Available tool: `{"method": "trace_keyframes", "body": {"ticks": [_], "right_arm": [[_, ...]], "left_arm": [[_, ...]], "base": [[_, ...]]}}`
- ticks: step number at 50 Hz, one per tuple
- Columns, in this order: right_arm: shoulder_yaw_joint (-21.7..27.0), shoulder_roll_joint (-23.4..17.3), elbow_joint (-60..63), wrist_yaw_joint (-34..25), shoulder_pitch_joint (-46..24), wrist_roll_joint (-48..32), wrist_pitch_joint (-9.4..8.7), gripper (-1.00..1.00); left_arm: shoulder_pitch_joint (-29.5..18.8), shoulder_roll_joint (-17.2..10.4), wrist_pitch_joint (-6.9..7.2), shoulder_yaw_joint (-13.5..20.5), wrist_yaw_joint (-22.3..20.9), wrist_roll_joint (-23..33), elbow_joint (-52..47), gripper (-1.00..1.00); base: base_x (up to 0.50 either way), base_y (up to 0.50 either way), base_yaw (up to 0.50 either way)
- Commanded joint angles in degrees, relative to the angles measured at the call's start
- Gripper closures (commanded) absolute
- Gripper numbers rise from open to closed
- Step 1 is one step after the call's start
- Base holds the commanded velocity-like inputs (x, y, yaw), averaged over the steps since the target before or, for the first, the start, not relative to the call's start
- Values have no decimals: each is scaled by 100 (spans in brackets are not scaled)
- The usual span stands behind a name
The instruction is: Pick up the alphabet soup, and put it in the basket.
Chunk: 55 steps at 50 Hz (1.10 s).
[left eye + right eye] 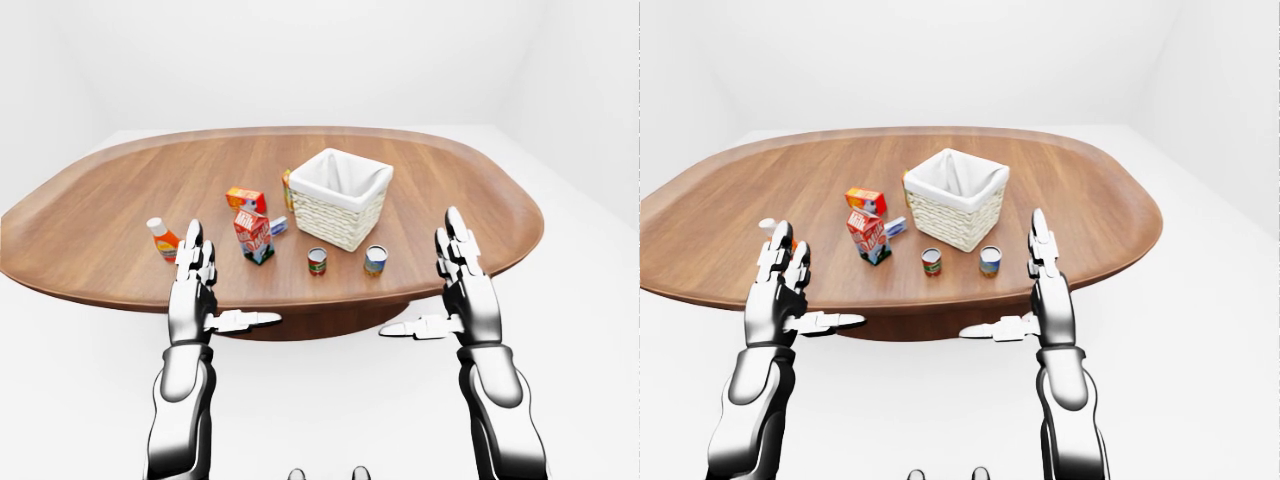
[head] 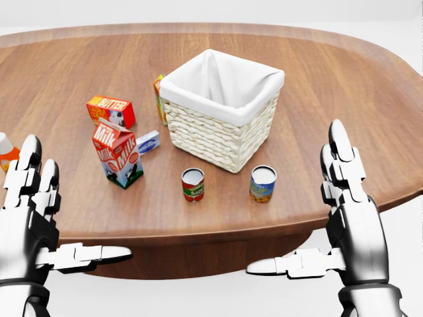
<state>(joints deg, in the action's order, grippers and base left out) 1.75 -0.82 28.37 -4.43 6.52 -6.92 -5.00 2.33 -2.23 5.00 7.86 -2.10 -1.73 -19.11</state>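
Observation:
The alphabet soup (image 2: 262, 183) is a small can with a blue and yellow label. It stands upright on the wooden table (image 2: 344, 79), just below the basket's right corner in the head view. The basket (image 2: 198, 132) is white wicker with a white cloth liner, and it is empty. My left hand (image 2: 69, 208) is open, palm inward, at the table's near edge at lower left. My right hand (image 2: 297, 201) is open at lower right, a little right of the soup can and nearer to me. Neither hand touches anything.
A red can with a green band (image 2: 192, 184) stands left of the soup. A milk carton (image 2: 117, 153), a butter box (image 2: 110, 111) and a small blue box (image 2: 148, 141) lie left of the basket. An orange carton (image 2: 159, 98) stands against its left side. A ketchup bottle (image 1: 163, 239) is near my left hand.

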Motion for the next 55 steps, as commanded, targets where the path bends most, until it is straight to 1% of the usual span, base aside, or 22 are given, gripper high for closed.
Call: {"method": "trace_keyframes", "body": {"ticks": [1,18,55], "right_arm": [[2,4,24,7,7,-14,0,-100],[-14,3,31,8,18,-35,0,-100],[-21,9,74,-10,27,-16,0,-100]], "left_arm": [[-8,-6,0,9,-8,5,33,-100],[8,3,0,-12,-4,37,44,-100],[38,7,0,-17,-12,52,-5,-100]], "base": [[0,-32,0],[0,-24,0],[0,0,0]]}}
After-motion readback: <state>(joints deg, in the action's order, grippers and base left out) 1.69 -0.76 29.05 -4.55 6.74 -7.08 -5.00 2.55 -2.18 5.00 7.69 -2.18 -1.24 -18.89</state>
